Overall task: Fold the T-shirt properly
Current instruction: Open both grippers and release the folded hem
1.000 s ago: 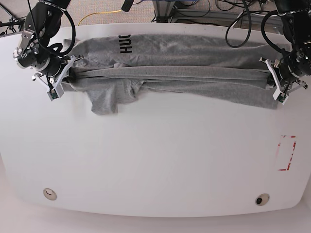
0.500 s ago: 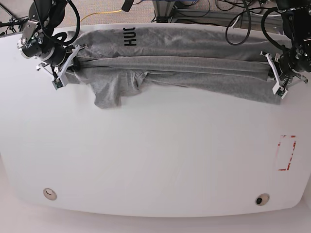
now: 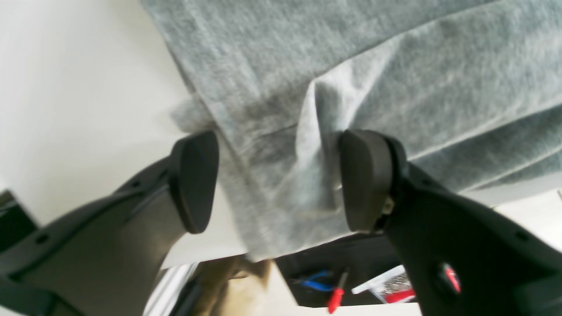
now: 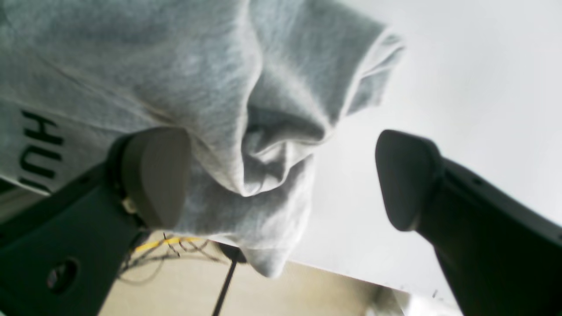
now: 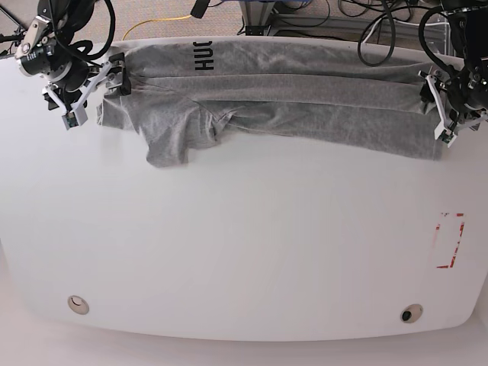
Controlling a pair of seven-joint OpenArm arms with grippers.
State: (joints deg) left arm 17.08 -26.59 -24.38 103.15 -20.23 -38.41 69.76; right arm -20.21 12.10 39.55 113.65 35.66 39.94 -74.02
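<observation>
The grey T-shirt [image 5: 282,95] lies folded lengthwise into a long band along the far edge of the white bench [image 5: 244,252], stretching almost from one arm to the other; black lettering [image 5: 200,55] shows on its far layer near the right arm's end, and a sleeve [image 5: 171,141] hangs out of the band toward the near side; creases run the length of the upper fold.

The right gripper [image 5: 90,85] sits at the band's end on the base view's left; in its wrist view its fingers [image 4: 153,175] stand wide apart, one pad lying against the cloth beside the printed letters and the other [image 4: 406,180] over bare bench, well clear of the fabric; a bunched peak of cloth [image 4: 272,145] rises between them, gripped by neither; the shirt's end droops just past the bench edge there.

The left gripper [image 5: 442,107] sits at the opposite end; its fingers [image 3: 195,180] are parted, with a ridge of fabric [image 3: 311,145] standing between them; the far pad [image 3: 364,175] touches the ridge, while the near one sits at the hem's edge, so the cloth is straddled and not pinched.

A red rectangular marking [image 5: 450,240] lies on the bench on the left arm's side, well apart from the shirt.
</observation>
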